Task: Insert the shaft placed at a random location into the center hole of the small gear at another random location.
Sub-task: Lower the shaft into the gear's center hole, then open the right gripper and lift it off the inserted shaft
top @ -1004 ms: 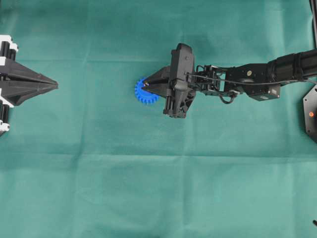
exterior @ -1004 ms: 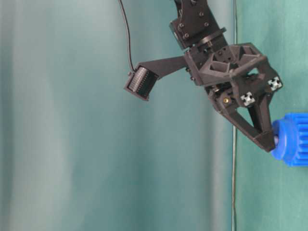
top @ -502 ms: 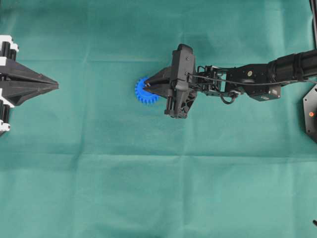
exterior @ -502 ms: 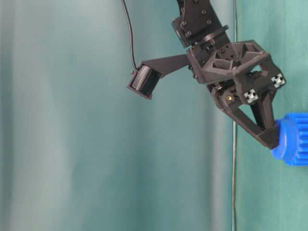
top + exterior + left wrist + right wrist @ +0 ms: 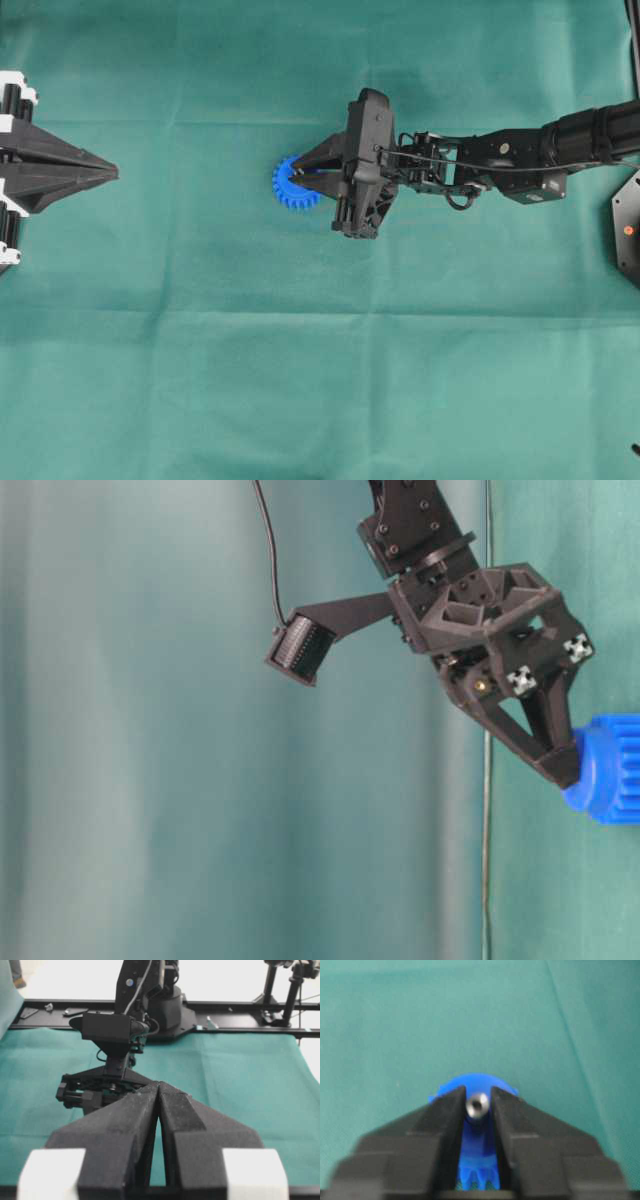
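Note:
The small blue gear point(image 5: 289, 190) lies flat on the green cloth near the middle, and shows in the table-level view point(image 5: 612, 780) and the right wrist view point(image 5: 479, 1146). My right gripper point(image 5: 293, 177) stands tip-down on the gear's hub point(image 5: 566, 773), shut on the silver shaft point(image 5: 477, 1105). The shaft's end shows between the fingertips, right over the hub. The center hole is hidden under the shaft. My left gripper point(image 5: 114, 173) is shut and empty at the far left point(image 5: 158, 1086), well away from the gear.
The green cloth point(image 5: 300, 360) covers the whole table. A black fixture point(image 5: 628, 228) sits at the right edge. In the left wrist view the right arm point(image 5: 111, 1030) stands ahead, with a black rail point(image 5: 240, 1005) along the far edge.
My right gripper has sunk a little onto the gear's hub. The bit of shaft that showed between fingertip and hub at table level no longer shows. The left arm has not moved.

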`<state>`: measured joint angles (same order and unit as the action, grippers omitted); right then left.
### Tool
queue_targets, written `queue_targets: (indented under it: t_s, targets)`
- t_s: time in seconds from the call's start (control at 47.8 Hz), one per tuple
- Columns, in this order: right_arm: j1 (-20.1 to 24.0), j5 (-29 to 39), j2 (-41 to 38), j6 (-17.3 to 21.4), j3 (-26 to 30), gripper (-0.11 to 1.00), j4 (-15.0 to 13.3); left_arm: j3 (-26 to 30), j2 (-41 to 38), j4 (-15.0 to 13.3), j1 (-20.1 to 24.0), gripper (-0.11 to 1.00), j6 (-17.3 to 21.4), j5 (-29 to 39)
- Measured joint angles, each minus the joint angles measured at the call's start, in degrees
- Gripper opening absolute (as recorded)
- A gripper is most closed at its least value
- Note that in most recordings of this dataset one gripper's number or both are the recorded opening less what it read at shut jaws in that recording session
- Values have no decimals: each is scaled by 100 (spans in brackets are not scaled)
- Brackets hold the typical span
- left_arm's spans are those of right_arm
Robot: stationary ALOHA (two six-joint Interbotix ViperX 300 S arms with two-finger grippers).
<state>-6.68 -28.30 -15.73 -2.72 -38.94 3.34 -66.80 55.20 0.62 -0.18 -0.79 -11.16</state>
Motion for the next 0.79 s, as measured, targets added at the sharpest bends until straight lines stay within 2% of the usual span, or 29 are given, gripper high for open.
queue_targets:
  t_s: [0.126,0.167,0.209,0.335,0.523,0.795]
  targets:
    - [-9,0,0,9,-9,80,9,0,-9,0,0,0,0,9]
    - [-9,0,0,9,0,88,0,0,0,-9,0,0,0,9]
    - [0,0,0,9,0,88,0,0,-9,-9,0,0,0,0]
    - [9,0,9,9,0,81,0,0,0,0,0,0,0,9]
    - [18,0,62,9,0,81,0,0,0,-9,0,0,-9,9]
    - [18,316,686,0,-18,81,9,0,0,0,0,0,-9,0]
